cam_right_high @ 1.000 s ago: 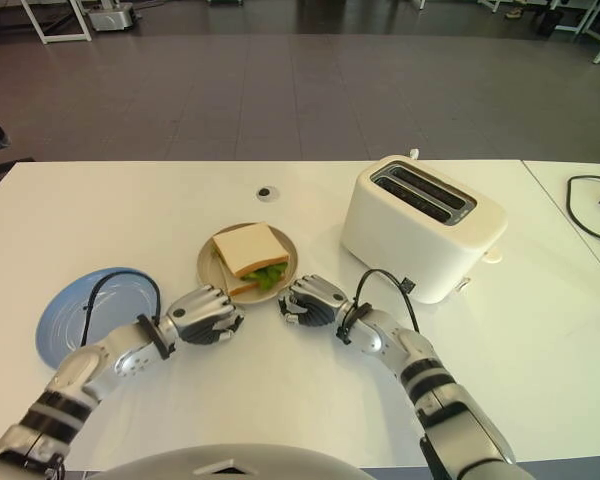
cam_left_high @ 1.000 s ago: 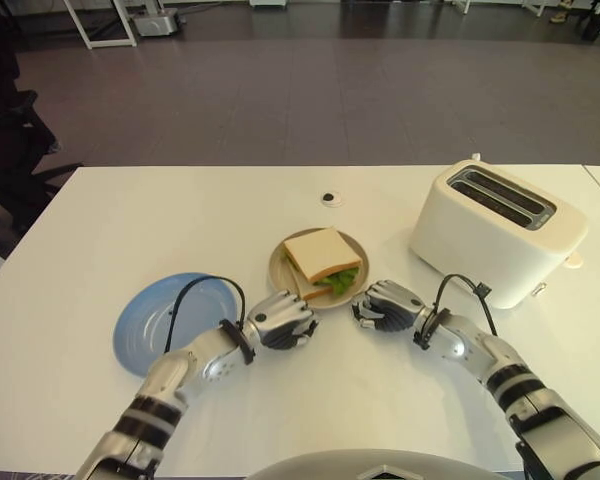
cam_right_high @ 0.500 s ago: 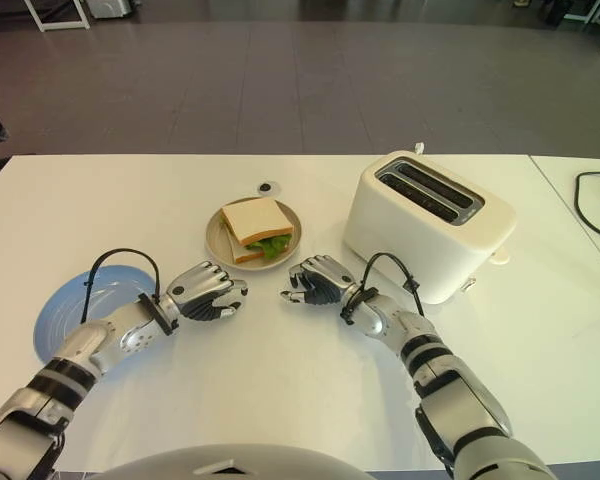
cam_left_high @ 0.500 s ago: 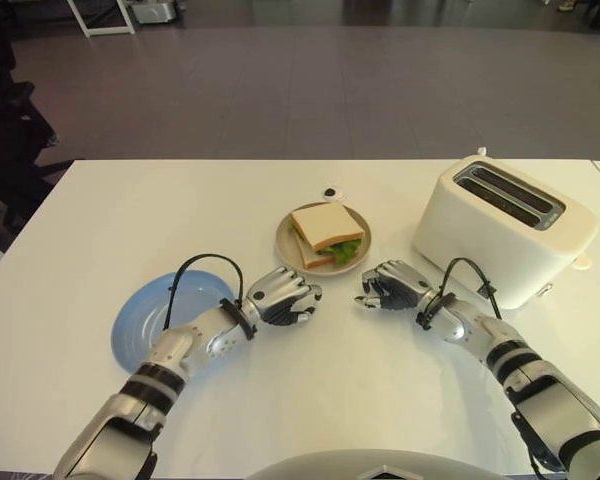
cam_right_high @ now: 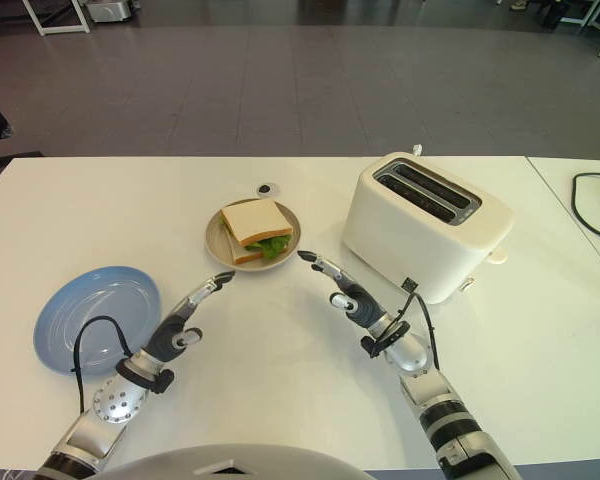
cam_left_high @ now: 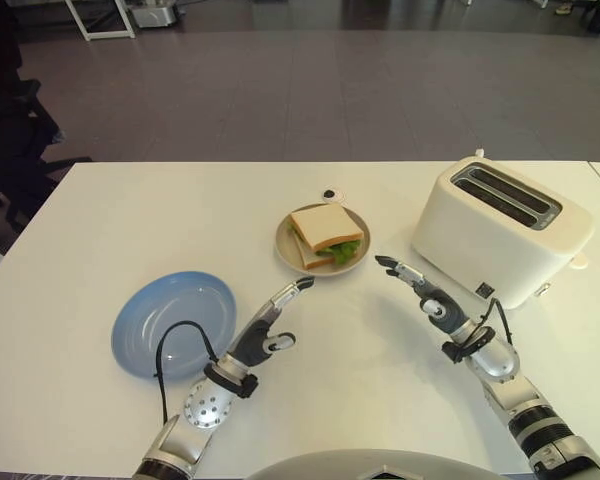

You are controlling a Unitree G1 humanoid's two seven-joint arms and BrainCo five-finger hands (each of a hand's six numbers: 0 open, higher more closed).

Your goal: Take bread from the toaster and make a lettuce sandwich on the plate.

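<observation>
Left eye view: the sandwich point(cam_left_high: 325, 235) sits stacked on the tan plate point(cam_left_high: 282, 245), with lettuce between two slices. A second ago both hands were curled right in front of that plate. Now the left hand point(cam_left_high: 265, 325) and right hand point(cam_left_high: 420, 290) are raised close to it, fingers stretched out flat, holding nothing. The toaster point(cam_left_high: 500, 232) right of the plate has empty slots, so I'd call the job basically done.

You get a bright, evenly lit white table point(cam_left_high: 100, 220), light seemingly from above, with only soft, faint shadows hugging the toaster point(cam_left_high: 500, 235), while the dark floor point(cam_left_high: 310, 90) behind shows pale sheen near the top edge.
</observation>
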